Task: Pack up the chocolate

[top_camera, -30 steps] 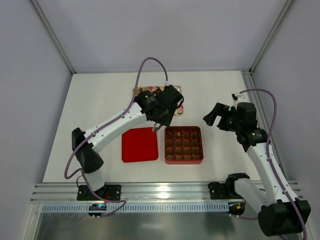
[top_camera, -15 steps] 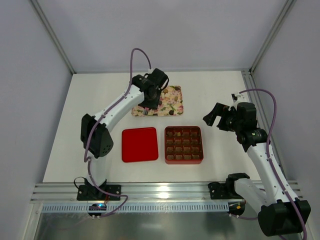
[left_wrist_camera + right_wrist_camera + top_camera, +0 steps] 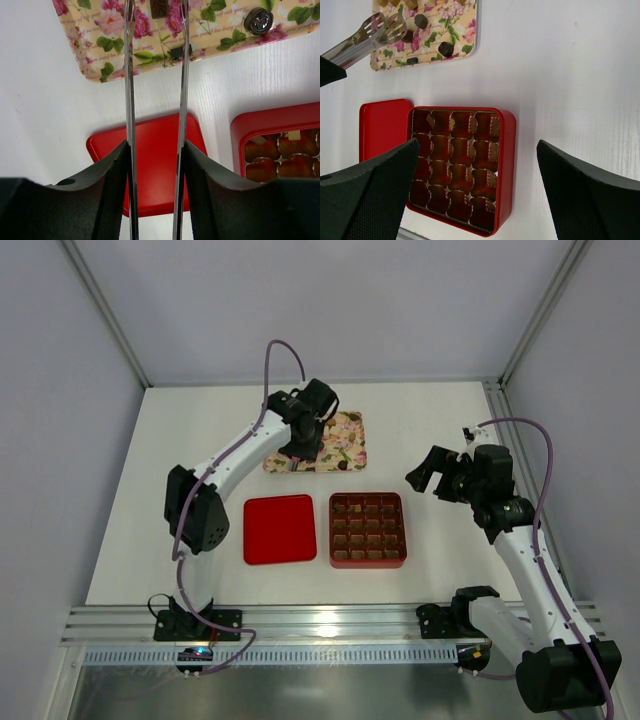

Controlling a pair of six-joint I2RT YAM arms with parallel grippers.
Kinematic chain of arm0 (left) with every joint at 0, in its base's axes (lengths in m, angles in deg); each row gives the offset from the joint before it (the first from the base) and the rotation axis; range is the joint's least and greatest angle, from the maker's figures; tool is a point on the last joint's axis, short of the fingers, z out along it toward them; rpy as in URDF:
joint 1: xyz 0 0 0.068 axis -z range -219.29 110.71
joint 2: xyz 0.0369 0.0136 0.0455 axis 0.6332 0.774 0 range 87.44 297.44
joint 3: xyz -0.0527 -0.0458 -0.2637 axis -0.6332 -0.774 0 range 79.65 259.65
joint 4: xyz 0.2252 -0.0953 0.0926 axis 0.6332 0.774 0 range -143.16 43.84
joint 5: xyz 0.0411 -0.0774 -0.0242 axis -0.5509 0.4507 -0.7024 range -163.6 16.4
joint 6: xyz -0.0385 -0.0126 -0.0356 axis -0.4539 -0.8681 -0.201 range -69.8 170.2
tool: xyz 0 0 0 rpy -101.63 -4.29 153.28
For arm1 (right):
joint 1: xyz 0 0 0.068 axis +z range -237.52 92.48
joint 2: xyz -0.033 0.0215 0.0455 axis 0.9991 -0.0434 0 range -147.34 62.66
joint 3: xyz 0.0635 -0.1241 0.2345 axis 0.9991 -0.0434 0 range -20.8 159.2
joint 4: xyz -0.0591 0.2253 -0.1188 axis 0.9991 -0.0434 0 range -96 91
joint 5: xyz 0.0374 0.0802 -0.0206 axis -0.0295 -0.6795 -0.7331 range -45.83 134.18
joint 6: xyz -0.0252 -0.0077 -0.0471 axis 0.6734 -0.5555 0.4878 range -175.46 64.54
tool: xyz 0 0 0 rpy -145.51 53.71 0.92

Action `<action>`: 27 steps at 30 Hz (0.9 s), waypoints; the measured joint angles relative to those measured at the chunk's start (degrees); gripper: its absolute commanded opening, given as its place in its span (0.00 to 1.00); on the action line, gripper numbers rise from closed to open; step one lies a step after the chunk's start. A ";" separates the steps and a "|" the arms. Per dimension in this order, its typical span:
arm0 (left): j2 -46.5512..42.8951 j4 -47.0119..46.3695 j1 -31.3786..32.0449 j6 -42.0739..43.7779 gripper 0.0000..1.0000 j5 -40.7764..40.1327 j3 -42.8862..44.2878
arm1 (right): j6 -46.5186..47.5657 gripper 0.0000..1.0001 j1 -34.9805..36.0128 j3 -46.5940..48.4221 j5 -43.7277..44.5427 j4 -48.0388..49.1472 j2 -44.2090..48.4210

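Several small dark chocolate pieces [image 3: 445, 48] lie on the pink-and-cream flowered tray [image 3: 345, 435]. My left gripper [image 3: 156, 150] is part open, closing on metal tongs [image 3: 130, 75], whose blades reach over the tray's near edge [image 3: 100, 70] with a brown square piece [image 3: 159, 7] between the tips. The tongs also show in the right wrist view [image 3: 375, 32]. The red box [image 3: 367, 560] with its brown gridded insert holds a couple of pieces in its far-left cells [image 3: 430, 119]. My right gripper [image 3: 480, 195] is open and empty, raised to the right of the box.
The red lid [image 3: 279, 529] lies flat just left of the box. A round foil-wrapped piece [image 3: 258, 20] sits near the tray's right edge. Frame posts stand at the back corners and a rail runs along the near edge.
My left arm has swung from the box's far-left corner back over the flowered tray and has moved only slightly in the last half second. The right arm has not moved.
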 measured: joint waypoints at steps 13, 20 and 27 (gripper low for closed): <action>2.67 -1.64 -1.09 -0.02 0.41 1.57 -1.73 | 0.00 1.00 0.00 0.00 0.00 0.00 0.00; 2.78 -1.75 -1.18 -0.04 0.37 2.12 -2.82 | 0.00 1.00 0.00 -0.02 0.00 0.00 -0.02; 2.78 -1.75 -1.18 -0.04 0.33 2.60 -2.97 | 0.00 1.00 0.00 -0.02 -0.02 0.00 -0.02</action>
